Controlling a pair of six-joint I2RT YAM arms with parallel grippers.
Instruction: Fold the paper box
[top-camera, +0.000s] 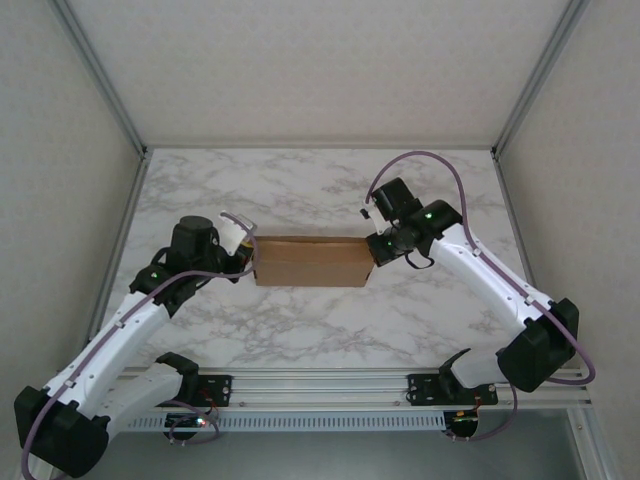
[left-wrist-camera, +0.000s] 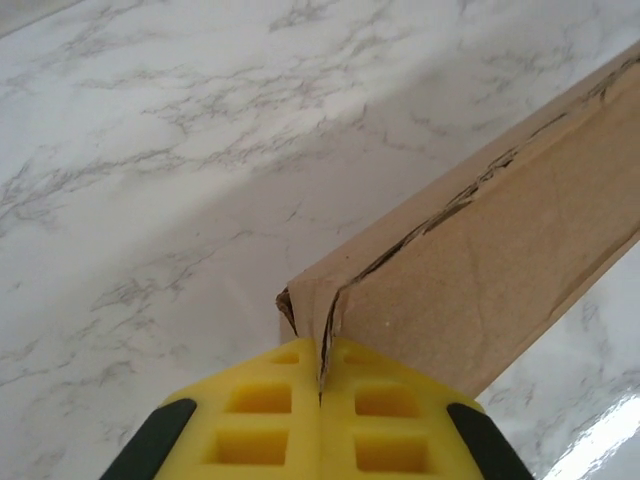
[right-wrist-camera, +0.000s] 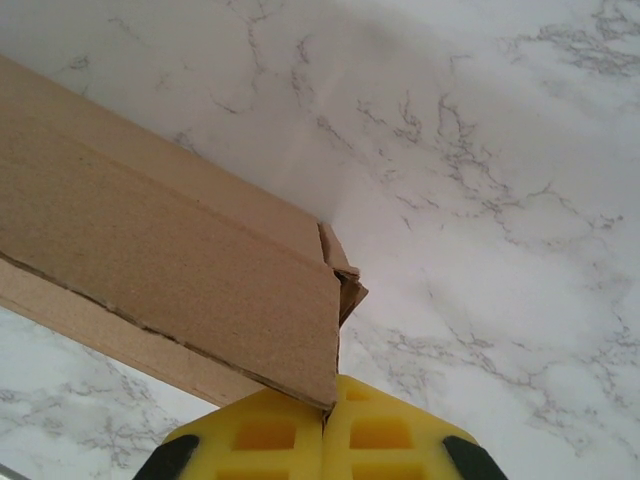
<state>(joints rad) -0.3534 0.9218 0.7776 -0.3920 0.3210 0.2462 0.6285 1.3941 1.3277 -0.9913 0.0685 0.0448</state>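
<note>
My left pincer (top-camera: 247, 246) is pressed together on the left end of the paper box (top-camera: 312, 260) (the yellow fingertips (left-wrist-camera: 262, 405) nip a cracked cardboard edge). The box stretches between my two pincers at the middle of the marble table (top-camera: 300, 185). My right pincer (top-camera: 376, 247) pinches its right end corner.

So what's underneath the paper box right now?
The marble table lies beneath the paper box, visible past its edges. The patch directly underneath is hidden by the cardboard.
</note>
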